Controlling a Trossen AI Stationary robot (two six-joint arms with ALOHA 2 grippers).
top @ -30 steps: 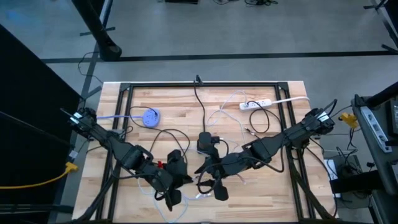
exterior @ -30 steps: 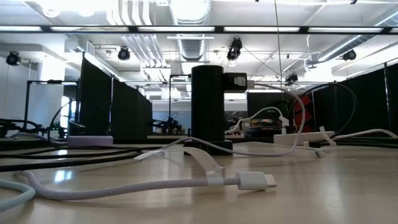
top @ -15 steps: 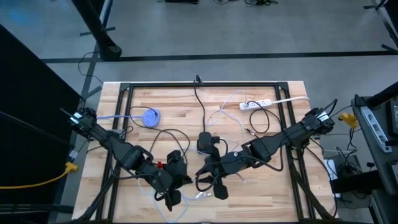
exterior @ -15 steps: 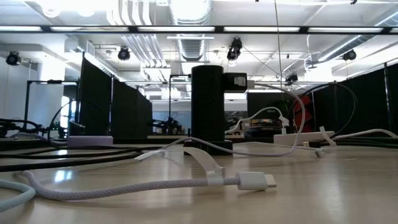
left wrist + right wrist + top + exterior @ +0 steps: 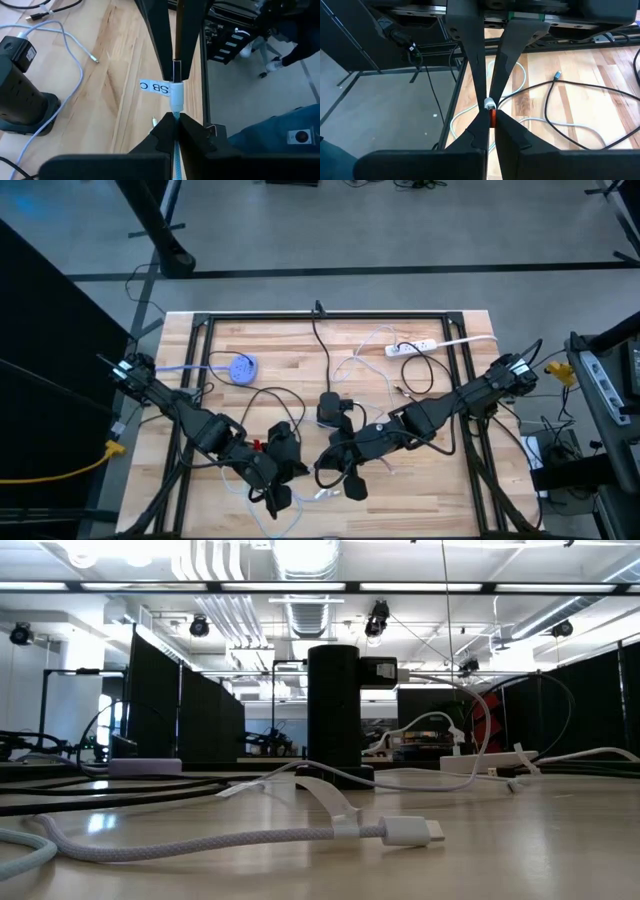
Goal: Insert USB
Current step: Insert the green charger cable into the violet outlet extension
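The counter [image 5: 430,385] carried a black hub [image 5: 328,409] standing upright just beyond both end effectors, with loose cables spread around it. The left end effector [image 5: 175,100] hung over the counter's near part, its fingers closed on a white USB plug [image 5: 176,95] whose paper label reading "B C" stuck out to one side; the plug's metal tip pointed forward between the fingertips, and its cable ran back under the wrist. The right end effector [image 5: 490,111] sat close beside the left one, between it and the hub, clenched on a small part with a white tip and an orange body; what that part belonged to could not be told. A second white plug [image 5: 410,831] lay flat and unheld on the counter in the low view. The step in hand was probably passing the held plug from the left end effector to the right one. Doing it well would call for keeping the grip firm on the plug's body, making sure the right fingers had the tip before the left ones let go, drawing the left ones away slowly and straight, and steadying the plug so it would not slide away.
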